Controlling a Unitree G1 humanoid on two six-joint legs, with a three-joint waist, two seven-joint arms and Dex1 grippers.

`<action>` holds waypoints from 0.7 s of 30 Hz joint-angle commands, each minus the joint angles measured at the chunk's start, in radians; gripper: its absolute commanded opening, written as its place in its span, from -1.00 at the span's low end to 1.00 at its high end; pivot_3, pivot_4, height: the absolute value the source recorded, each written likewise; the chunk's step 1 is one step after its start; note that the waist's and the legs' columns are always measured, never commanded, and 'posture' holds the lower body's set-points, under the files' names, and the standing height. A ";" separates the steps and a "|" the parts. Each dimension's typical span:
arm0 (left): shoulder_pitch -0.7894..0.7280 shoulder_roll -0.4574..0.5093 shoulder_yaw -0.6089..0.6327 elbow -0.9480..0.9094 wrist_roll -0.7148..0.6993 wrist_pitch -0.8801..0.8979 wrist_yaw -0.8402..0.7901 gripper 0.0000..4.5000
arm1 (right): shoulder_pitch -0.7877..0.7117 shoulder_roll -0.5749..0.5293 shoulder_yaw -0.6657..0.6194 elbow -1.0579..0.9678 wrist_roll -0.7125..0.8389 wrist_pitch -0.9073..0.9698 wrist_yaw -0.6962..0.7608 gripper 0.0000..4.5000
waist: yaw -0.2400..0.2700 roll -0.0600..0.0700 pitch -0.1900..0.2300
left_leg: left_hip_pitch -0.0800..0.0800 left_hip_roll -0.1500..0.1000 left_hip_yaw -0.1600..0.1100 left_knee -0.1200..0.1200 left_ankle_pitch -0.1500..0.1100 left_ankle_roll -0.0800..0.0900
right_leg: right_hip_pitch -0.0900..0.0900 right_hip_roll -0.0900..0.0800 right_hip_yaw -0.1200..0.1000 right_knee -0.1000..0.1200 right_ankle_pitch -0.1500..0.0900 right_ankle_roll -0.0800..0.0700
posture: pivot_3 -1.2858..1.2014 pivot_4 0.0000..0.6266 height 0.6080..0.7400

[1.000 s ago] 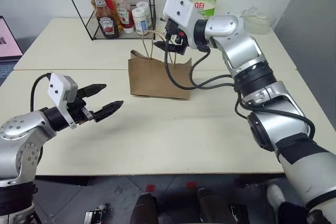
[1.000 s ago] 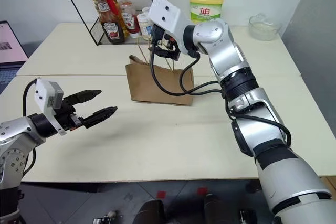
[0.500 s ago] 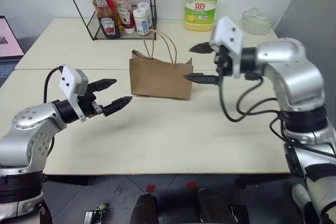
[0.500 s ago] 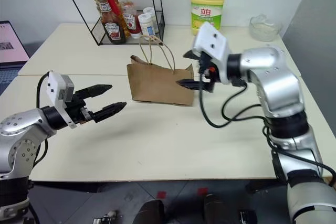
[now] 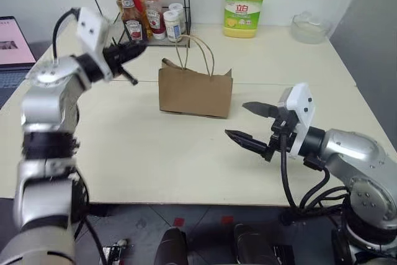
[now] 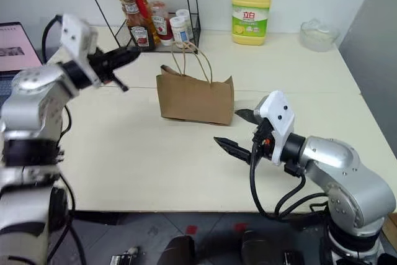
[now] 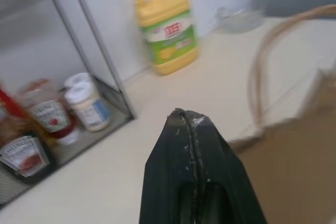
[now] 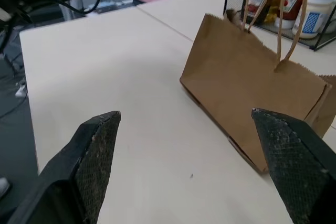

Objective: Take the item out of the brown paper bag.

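Step in hand: approach, nothing taken out yet. Judged early in the task.

Left claw (image 5: 131, 49) is raised beside the wire rack (image 5: 149, 4), fingers pressed together on nothing, tips pointing toward the cord handles (image 5: 198, 54) of the brown paper bag (image 5: 195, 91) but apart from them. The rack holds white-capped sauce bottles (image 5: 131, 20) and small white-lidded jars (image 5: 173, 22) (an oil bottle stands behind them).

The bag stands upright mid-counter (image 5: 155, 153), mouth up. The item cannot be seen from any view; presumably inside the bag, contents hidden by the paper walls.

Right of the bag: right claw (image 5: 253, 125) hangs well above the counter, fingers spread wide and empty, aimed at the bag's near side, well apart from it.

Further right, at the back: yellow detergent jug (image 5: 244, 4) and a clear glass bowl (image 5: 308, 27), which looks empty.

Next move likely calls for one claw to hook or pinch a handle to spread the mouth, the other to reach in from above.
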 commanded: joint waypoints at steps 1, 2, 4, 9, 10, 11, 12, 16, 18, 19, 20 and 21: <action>-0.164 -0.035 -0.062 0.312 0.143 -0.202 0.055 -0.99 | -0.022 0.016 -0.023 -0.065 0.049 0.034 -0.071 0.86 | 0.000 0.000 0.000 | 0.000 0.000 0.000 0.000 0.000 0.000 | 0.000 0.000 0.000 -0.001 0.000 0.000 | 0.03 -0.52 1.00; -0.203 -0.054 -0.077 0.395 0.173 -0.245 0.067 -0.99 | -0.027 0.022 -0.017 -0.070 0.058 0.043 -0.089 0.86 | 0.000 0.000 0.000 | 0.000 -0.001 0.000 0.000 0.000 0.000 | 0.000 0.000 0.000 -0.001 0.000 0.000 | 0.03 -0.52 1.00; -0.258 -0.087 -0.101 0.517 0.223 -0.298 0.077 -0.99 | -0.034 0.030 -0.011 -0.078 0.076 0.058 -0.121 0.86 | -0.001 0.000 0.000 | 0.000 -0.001 0.000 -0.001 0.000 0.000 | 0.000 0.000 0.000 -0.001 0.000 0.000 | 0.03 -0.52 1.00; -0.327 -0.129 -0.140 0.665 0.326 -0.349 0.142 -0.99 | -0.054 0.035 -0.004 -0.077 0.115 0.080 -0.178 0.86 | -0.010 0.000 0.000 | -0.003 0.000 0.000 -0.002 0.000 0.000 | -0.003 0.000 0.000 -0.001 0.000 0.000 | 0.03 -0.52 1.00; -0.334 -0.135 -0.141 0.678 0.338 -0.348 0.148 -0.99 | -0.055 0.033 -0.006 -0.076 0.123 0.082 -0.185 0.86 | -0.011 0.000 0.000 | -0.003 0.000 0.000 -0.002 0.000 0.000 | -0.003 0.000 0.000 -0.001 0.000 0.000 | 0.03 -0.52 1.00; -0.339 -0.140 -0.140 0.687 0.346 -0.343 0.145 -0.99 | -0.055 0.029 -0.009 -0.076 0.132 0.083 -0.191 0.86 | -0.011 0.000 0.000 | -0.003 0.000 0.000 -0.002 0.000 0.000 | -0.003 0.000 0.000 -0.001 0.000 0.000 | 0.03 -0.52 1.00; -0.341 -0.143 -0.147 0.693 0.360 -0.346 0.122 -0.99 | -0.052 0.021 -0.015 -0.077 0.142 0.084 -0.194 0.86 | -0.010 0.000 0.000 | -0.003 0.000 -0.001 -0.002 0.000 -0.001 | -0.003 0.000 0.000 -0.001 0.000 0.000 | 0.03 -0.52 1.00; -0.343 -0.140 -0.157 0.694 0.379 -0.345 -0.071 -0.99 | -0.033 -0.016 -0.041 -0.079 0.194 0.090 -0.194 0.86 | -0.008 0.000 0.000 | -0.004 -0.001 -0.001 -0.001 0.001 -0.003 | -0.003 0.000 0.000 -0.001 0.000 0.000 | 0.03 -0.52 1.00; -0.340 -0.126 -0.149 0.686 0.370 -0.343 -0.182 -0.99 | -0.020 -0.038 -0.053 -0.083 0.225 0.092 -0.190 0.86 | -0.008 0.000 0.000 | -0.004 0.000 -0.001 -0.001 0.002 -0.003 | -0.002 0.000 -0.001 -0.001 0.000 0.000 | 0.03 -0.52 1.00; -0.338 -0.117 -0.141 0.681 0.362 -0.337 -0.233 -0.99 | -0.013 -0.048 -0.057 -0.085 0.239 0.091 -0.190 0.86 | -0.008 0.000 0.000 | -0.004 0.000 -0.001 -0.001 0.002 -0.003 | -0.002 0.000 -0.001 -0.001 0.000 0.000 | 0.03 -0.52 1.00; -0.331 -0.105 -0.141 0.676 0.361 -0.338 -0.283 -0.99 | -0.005 -0.058 -0.060 -0.087 0.252 0.088 -0.190 0.86 | -0.008 0.000 0.000 | -0.004 0.000 -0.001 -0.001 0.002 -0.003 | -0.003 0.000 -0.001 -0.001 0.000 0.000 | 0.03 -0.52 1.00; -0.324 -0.093 -0.143 0.672 0.364 -0.342 -0.321 -0.99 | 0.001 -0.066 -0.062 -0.088 0.263 0.085 -0.192 0.86 | -0.009 0.000 0.000 | -0.004 0.000 -0.001 -0.001 0.002 -0.003 | -0.003 0.000 -0.001 -0.001 0.000 0.000 | 0.03 -0.52 1.00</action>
